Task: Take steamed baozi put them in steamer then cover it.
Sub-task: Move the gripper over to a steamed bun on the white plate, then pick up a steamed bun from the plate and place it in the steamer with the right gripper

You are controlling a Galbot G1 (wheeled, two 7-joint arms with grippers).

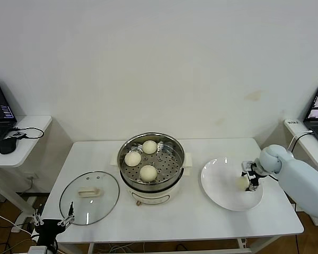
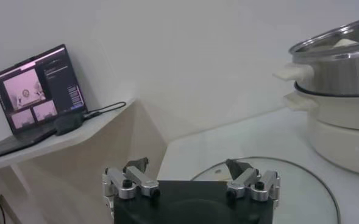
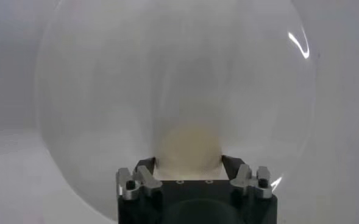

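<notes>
Left gripper: parked low at the table's front-left corner, just off the lid's edge; in its wrist view I see the jaws apart, holding nothing.
Lid: lying flat on the table left of the steamer, handle up. I judge it rigid, fairly heavy, breakable glass; the flat centre handle is the only sensible place to take it.
Steamer: mid-table, open, three buns on the perforated tray.
Plate: right of the steamer; fourth bun sits on it.
Right gripper: down on the plate, one finger either side of that bun; I cannot tell whether they have closed on it yet.
Handling, bun: I judge it light, soft, easily dented; grip across the widest part, lightly.
</notes>
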